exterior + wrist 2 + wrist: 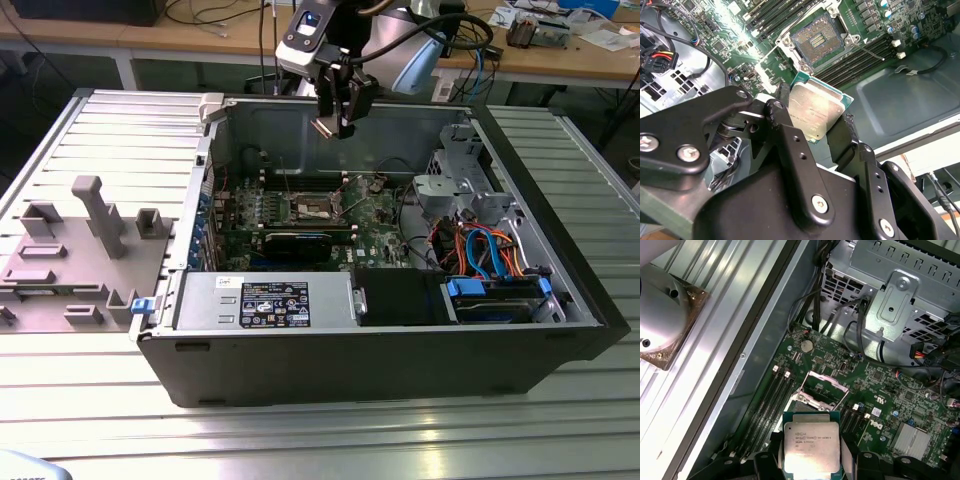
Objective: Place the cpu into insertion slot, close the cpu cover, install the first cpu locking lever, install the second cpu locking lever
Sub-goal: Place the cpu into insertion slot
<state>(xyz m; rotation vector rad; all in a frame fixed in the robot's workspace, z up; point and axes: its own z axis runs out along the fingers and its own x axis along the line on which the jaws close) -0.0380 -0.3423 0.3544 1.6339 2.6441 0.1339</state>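
My gripper (335, 125) hangs above the open computer case, over the back part of the green motherboard (375, 215). It is shut on the cpu (815, 107), a flat square chip with a silvery top, pinched at two opposite edges by the black fingers (790, 145). The chip (811, 447) is level and well above the board. The insertion slot (819, 42) lies uncovered below and ahead of it, its dark pin field showing. In the first wrist view the cpu cover (814, 401) stands open at the socket. A thin locking lever (871, 51) sticks out beside the socket.
Memory slots (860, 57) flank the socket. A silver power supply (265, 300) sits at the case front, a metal drive cage (455, 180) and coloured cables (480, 245) on the exterior view's right. Grey fixtures (95, 215) stand outside the case on the left.
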